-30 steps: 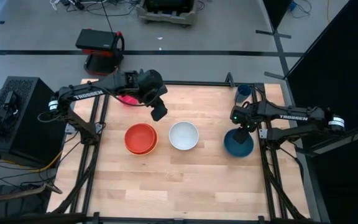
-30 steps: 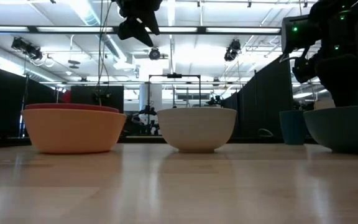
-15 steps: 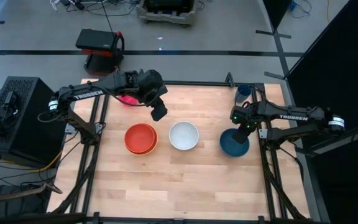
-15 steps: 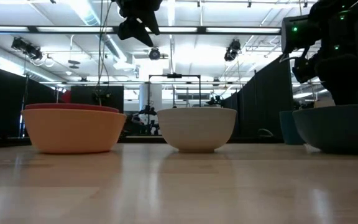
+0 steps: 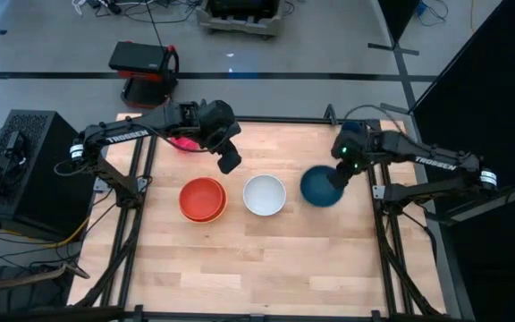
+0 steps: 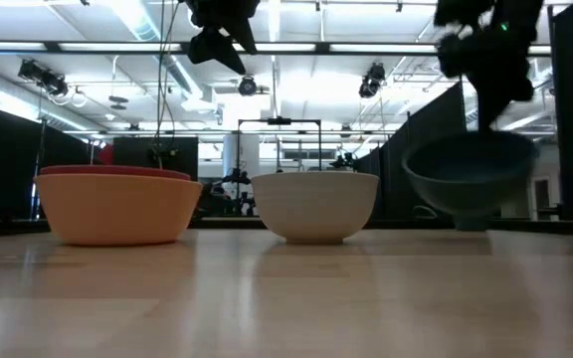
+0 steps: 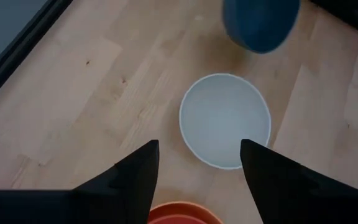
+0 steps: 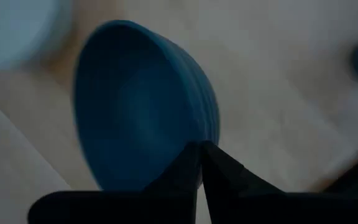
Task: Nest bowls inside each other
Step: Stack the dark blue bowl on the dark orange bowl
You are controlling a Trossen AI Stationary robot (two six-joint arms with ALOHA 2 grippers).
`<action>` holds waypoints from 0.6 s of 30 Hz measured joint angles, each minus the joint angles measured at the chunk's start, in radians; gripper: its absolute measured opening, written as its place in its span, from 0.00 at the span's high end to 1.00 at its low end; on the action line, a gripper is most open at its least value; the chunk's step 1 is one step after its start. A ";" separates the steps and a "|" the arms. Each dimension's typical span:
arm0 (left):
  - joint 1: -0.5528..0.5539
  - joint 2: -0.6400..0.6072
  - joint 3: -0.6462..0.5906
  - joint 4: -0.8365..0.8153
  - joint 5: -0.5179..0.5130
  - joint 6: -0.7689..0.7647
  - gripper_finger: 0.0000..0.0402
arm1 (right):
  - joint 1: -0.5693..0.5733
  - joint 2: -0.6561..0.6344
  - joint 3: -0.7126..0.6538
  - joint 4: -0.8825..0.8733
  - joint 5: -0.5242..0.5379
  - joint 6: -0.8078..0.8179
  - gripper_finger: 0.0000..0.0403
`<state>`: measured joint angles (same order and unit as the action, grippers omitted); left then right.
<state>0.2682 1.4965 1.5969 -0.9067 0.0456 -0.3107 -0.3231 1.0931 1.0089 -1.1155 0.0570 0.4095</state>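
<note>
Five bowls are being counted on and above the wooden table (image 5: 266, 250). An orange bowl (image 5: 206, 214) is sitting left of centre with a red bowl (image 5: 203, 195) nested inside it, so two are stacked there. One white bowl (image 5: 265, 195) is standing alone at the middle, just beside the stack. One pink bowl (image 5: 183, 142) is being partly hidden under the left arm at the far left edge. One teal-blue bowl (image 5: 320, 186) is being held clear of the tabletop, just right of the white bowl; in the low view it is hanging above the wood. Its rim is being pinched by the right gripper (image 5: 339, 178), whose fingers are pressed together on the bowl's wall. The left gripper (image 5: 229, 161) is being held in the air above the table behind the white bowl, its jaws spread with nothing between them. One dark blue cup (image 5: 350, 131) is standing at the far right corner.
</note>
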 joint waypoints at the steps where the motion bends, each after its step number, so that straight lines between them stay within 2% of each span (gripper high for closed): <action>1: 0.000 0.000 0.000 0.011 -0.001 -0.005 0.47 | -0.005 0.003 0.026 0.004 0.005 -0.003 1.00; 10: 0.000 0.000 0.000 0.110 -0.010 -0.049 0.47 | -0.045 0.031 0.252 0.038 0.043 -0.036 1.00; 18: 0.000 0.003 0.000 0.135 -0.025 -0.060 0.47 | -0.020 0.093 0.288 0.027 0.020 -0.048 1.00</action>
<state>0.2680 1.4994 1.5967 -0.7718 0.0204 -0.3710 -0.3431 1.1861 1.2964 -1.0885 0.0768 0.3614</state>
